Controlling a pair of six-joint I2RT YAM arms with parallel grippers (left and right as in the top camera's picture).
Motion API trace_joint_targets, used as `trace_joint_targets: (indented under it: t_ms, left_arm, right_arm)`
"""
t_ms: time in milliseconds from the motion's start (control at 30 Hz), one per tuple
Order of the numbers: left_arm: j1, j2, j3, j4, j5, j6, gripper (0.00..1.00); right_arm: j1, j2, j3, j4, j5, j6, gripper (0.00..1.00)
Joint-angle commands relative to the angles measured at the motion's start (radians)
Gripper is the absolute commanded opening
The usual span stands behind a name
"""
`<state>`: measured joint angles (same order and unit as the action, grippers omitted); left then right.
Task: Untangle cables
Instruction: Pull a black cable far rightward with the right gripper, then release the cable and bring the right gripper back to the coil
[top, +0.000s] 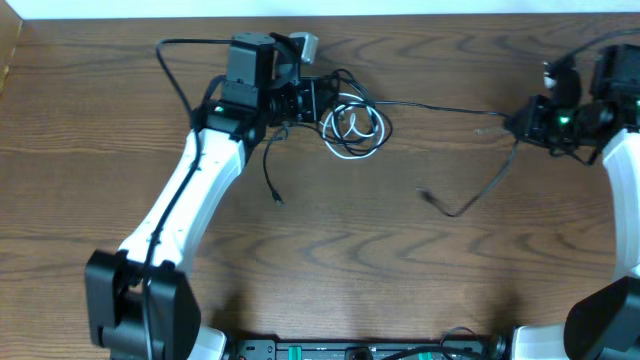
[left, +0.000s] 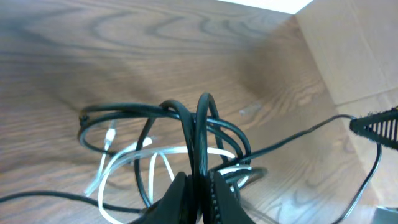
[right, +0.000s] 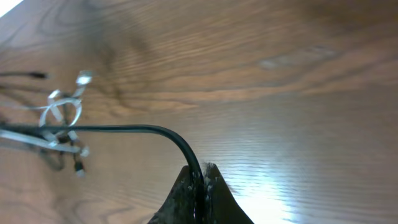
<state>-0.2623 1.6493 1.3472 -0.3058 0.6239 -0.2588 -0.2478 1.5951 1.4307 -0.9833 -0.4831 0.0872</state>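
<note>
1. The knot (top: 352, 128) of looped cables hangs in the air from the left gripper, toward the table's far edge and slightly right of centre.
2. The white cable (top: 350, 153) coils in small loops at the knot's near side; in the left wrist view its strands (left: 124, 158) hang above the wood among the black loops.
3. The black cable (top: 440, 108) runs from the knot's right side in a nearly straight line to the right gripper (top: 520, 122).
4. The left gripper (top: 308, 100) sits at the knot's left edge. From its wrist camera the fingers (left: 200, 186) are clenched on an upright loop of black cable (left: 205, 118), with further black loops fanning out to either side.
5. The right gripper is well apart from the knot, to its right. In its own view it (right: 200, 180) is pinched tight on the black cable (right: 137, 129), which bends and leads off toward the knot.
6. One loose black end (top: 278, 200) lies nearer than the knot, to its left; another (top: 425, 195) nearer, to its right.
7. A silvery plug (right: 83, 78) shows at the knot in the right wrist view.
</note>
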Motion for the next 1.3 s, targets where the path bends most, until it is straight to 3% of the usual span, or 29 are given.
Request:
trace_joint_targets:
  t_ms: [0,100,167,200,267,333,400,533,700,867,1033,1267]
  left_arm:
    - [0.016,-0.08,0.001,-0.019,-0.061,0.041,0.07]
    - [0.018,-0.157,0.001,-0.014,-0.061,0.04,0.07]
    - [0.017,-0.195,0.001,-0.015,-0.061,0.035,0.07]
    - [0.017,-0.211,0.001,-0.015,-0.06,0.012,0.08]
    - [0.014,-0.225,0.001,-0.021,-0.06,-0.046,0.07]
    - [0.007,-0.225,0.001,-0.037,-0.06,-0.074,0.08]
    - [-0.006,-0.216,0.001,-0.065,-0.06,-0.077,0.07]
    - [-0.025,-0.198,0.001,-0.108,-0.06,-0.1,0.07]
    - [-0.024,-0.182,0.001,-0.115,-0.06,-0.214,0.07]
    - [-0.024,-0.183,0.001,-0.112,-0.06,-0.433,0.07]
    - [-0.024,-0.183,0.001,-0.112,-0.06,-0.642,0.08]
    - [-0.024,-0.183,0.001,-0.093,-0.025,-0.719,0.07]
  right_arm:
    - [-0.039,-0.005,0.021,-0.005,0.115,0.01,0.01]
    - [-0.039,-0.005,0.021,-0.016,0.273,0.058,0.01]
    - [-0.039,-0.005,0.021,-0.02,0.269,0.049,0.02]
    - [-0.034,-0.006,0.021,-0.019,0.2,-0.018,0.28]
    - [-0.02,-0.009,0.023,-0.018,-0.015,-0.196,0.7]
    - [0.01,-0.02,0.023,-0.011,-0.181,-0.311,0.92]
    - [0.053,-0.034,0.031,0.005,-0.205,-0.331,0.99]
    - [0.169,-0.056,0.049,0.051,-0.204,-0.338,0.99]
    - [0.323,-0.05,0.048,0.116,-0.203,-0.32,0.99]
    - [0.428,-0.002,0.048,0.134,-0.163,-0.316,0.99]
    - [0.475,0.059,0.048,0.145,-0.163,-0.297,0.99]
    - [0.525,0.096,0.048,0.222,-0.058,-0.161,0.99]
